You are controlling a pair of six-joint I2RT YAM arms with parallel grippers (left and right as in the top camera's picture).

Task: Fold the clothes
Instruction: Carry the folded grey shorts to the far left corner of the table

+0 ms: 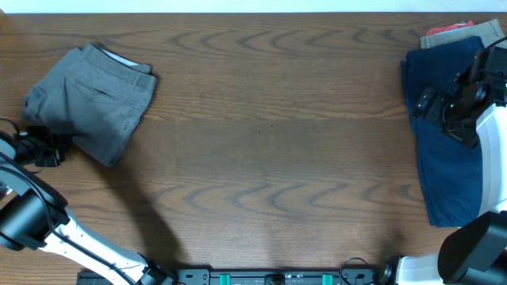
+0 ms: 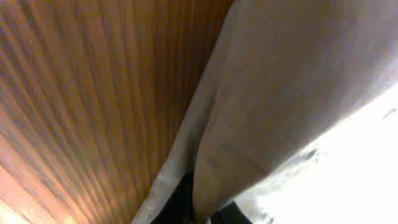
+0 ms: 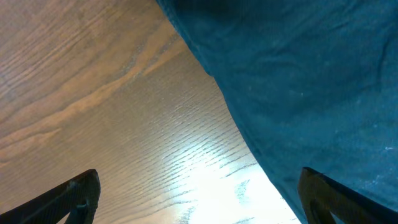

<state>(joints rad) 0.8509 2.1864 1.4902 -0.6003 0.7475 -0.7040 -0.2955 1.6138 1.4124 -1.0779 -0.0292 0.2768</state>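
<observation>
The grey shorts (image 1: 91,99) lie on the left of the bench (image 1: 277,119) with the left fingers (image 1: 49,152) at their corner, I cannot tell if holding, and the right fingers (image 3: 68,196) are wide over the blue shorts (image 1: 444,182), so a thin pinch could let cloth slip.

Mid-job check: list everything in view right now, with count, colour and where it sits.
grey shorts: one, grey, folded, left side of the table
navy shorts: one, navy blue, lying along the right edge
other clothes: count unclear, reddish and tan edges, far right corner, partly under the navy shorts
table: one, brown wood grain, under everything
left gripper: one, black, at the near left edge of the grey shorts; cloth partly fills its wrist view, so open or shut cannot be told
right gripper: one, black fingers, open, at the left edge of the navy shorts
</observation>
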